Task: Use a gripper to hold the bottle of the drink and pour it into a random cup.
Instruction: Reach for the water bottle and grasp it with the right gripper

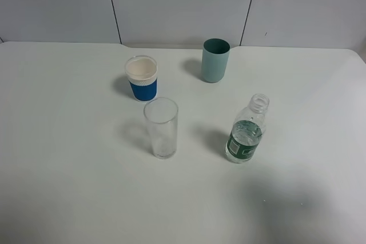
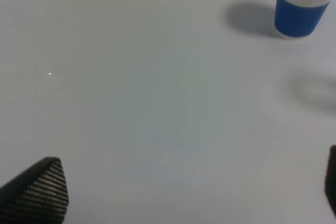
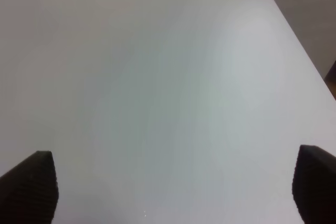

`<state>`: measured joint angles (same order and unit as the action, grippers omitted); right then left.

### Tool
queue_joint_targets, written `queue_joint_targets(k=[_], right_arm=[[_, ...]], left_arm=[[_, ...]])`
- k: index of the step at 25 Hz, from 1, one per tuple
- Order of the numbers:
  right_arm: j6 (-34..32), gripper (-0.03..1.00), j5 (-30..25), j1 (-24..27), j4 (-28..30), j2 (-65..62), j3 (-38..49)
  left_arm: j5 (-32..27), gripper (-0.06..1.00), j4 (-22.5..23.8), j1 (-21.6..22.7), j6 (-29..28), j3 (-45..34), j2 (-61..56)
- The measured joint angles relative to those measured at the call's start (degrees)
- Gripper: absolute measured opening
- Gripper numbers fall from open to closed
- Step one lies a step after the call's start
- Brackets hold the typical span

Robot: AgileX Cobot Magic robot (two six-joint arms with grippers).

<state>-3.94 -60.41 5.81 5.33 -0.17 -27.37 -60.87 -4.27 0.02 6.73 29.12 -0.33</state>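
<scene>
Left gripper [image 2: 184, 187] and right gripper [image 3: 173, 182] spread empty, we judge the uncapped bottle [image 1: 247, 135], 3 o'clock of the glass [image 1: 161, 128], light and squashy, so hold its label gently

A tall clear drinking glass [image 1: 161, 128] stands upright near the middle of a white table [image 1: 57, 170]. To the right of the glass, apart from it, stands a small clear plastic bottle [image 1: 247, 131] with a dark green label around its lower body; its mouth is open and it reaches about as high as the glass. Just behind the glass, a little to the left, is a white paper cup [image 1: 142, 78] with a blue sleeve. Farther behind the glass and to the right stands an opaque teal cup [image 1: 215, 60], well apart from it. All four stand upright and none touches another. Behind the table is a wall [image 1: 183, 4] of pale panels.
</scene>
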Motion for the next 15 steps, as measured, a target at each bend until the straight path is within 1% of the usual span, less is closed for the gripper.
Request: queue_joint_targets(k=[9,15], right_arm=[[0.0,0.88,0.0,-0.6,0.0,0.0,0.0],[0.0,0.88,0.0,-5.8,0.0,0.0,0.0]], left_arm=[[0.0,0.99,0.0,0.0,0.0,0.0,0.0],[0.0,0.99,0.0,0.0,0.0,0.0,0.0]])
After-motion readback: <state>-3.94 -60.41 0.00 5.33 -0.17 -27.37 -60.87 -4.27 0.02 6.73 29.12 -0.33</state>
